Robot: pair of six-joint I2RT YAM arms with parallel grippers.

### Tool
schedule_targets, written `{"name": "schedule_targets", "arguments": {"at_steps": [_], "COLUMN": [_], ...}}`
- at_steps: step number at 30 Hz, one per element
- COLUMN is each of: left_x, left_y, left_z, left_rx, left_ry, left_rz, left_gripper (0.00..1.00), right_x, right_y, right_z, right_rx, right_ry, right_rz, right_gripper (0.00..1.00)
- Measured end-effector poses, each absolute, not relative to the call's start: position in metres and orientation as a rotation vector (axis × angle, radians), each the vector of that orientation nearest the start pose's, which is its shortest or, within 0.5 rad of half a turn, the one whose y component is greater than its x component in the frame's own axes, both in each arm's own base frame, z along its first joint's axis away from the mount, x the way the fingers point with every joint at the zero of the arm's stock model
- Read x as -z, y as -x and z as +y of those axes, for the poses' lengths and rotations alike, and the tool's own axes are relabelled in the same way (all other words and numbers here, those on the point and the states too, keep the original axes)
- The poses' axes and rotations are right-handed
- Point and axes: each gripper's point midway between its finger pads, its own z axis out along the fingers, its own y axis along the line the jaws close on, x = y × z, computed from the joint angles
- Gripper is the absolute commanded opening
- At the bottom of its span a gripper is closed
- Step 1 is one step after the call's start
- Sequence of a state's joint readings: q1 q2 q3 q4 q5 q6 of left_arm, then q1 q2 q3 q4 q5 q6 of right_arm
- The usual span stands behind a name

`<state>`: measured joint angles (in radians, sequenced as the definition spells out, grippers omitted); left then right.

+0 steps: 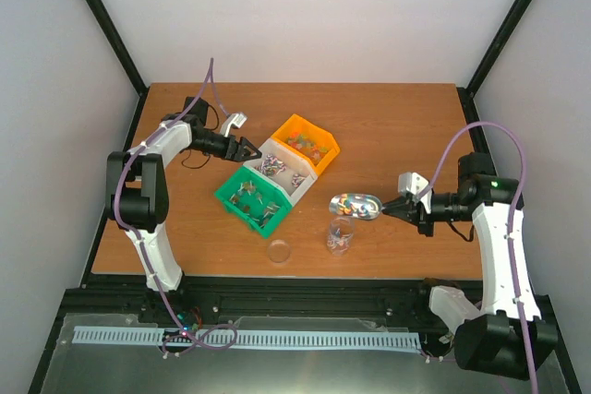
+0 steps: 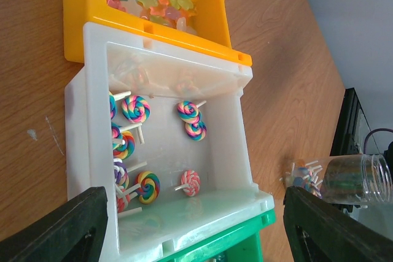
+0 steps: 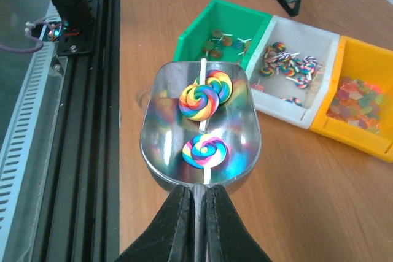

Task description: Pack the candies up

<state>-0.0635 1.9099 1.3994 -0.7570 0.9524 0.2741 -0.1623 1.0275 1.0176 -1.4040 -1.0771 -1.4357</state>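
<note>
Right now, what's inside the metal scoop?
Three rainbow swirl lollipops lie in the metal scoop, two overlapping toward its open end, one near the handle. The right fingers cover the handle; anything beneath the overlapping pair is hidden.

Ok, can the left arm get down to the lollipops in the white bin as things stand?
Probably yes. The left gripper hangs open by the white bin, whose top is uncovered, and nothing lies between it and the lollipops. They lie flat on the bin floor, so gripping one may be fiddly.

Green bin [image 3: 195, 36], white bin [image 3: 279, 113], orange bin [image 3: 353, 140] touching in row — clear jar [image 1: 340, 237] upright, lid [image 1: 278, 251] near, metal scoop [image 3: 161, 136] beside.
</note>
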Motion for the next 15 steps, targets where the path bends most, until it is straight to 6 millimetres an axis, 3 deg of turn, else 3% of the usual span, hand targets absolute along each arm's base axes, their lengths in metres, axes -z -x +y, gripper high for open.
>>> {"name": "schedule_targets", "arguments": {"at_steps": [5, 15], "left_x": [-0.130, -0.134], "left_y": [-0.393, -0.393], "left_z": [-0.165, -0.165], "left_rx": [1.232, 1.217], "left_ry": [-0.611, -0.616], "left_rz": [2.411, 2.404], "left_gripper": [0.80, 0.80], "right_x": [-0.236, -0.221], "right_y": [-0.160, -0.151], "right_z": [0.122, 0.113], "right_rx": [-0.742, -0.673], "right_ry": [1.401, 1.462], "right_rz": [1.695, 1.770], "right_gripper": [0.03, 0.03]}}
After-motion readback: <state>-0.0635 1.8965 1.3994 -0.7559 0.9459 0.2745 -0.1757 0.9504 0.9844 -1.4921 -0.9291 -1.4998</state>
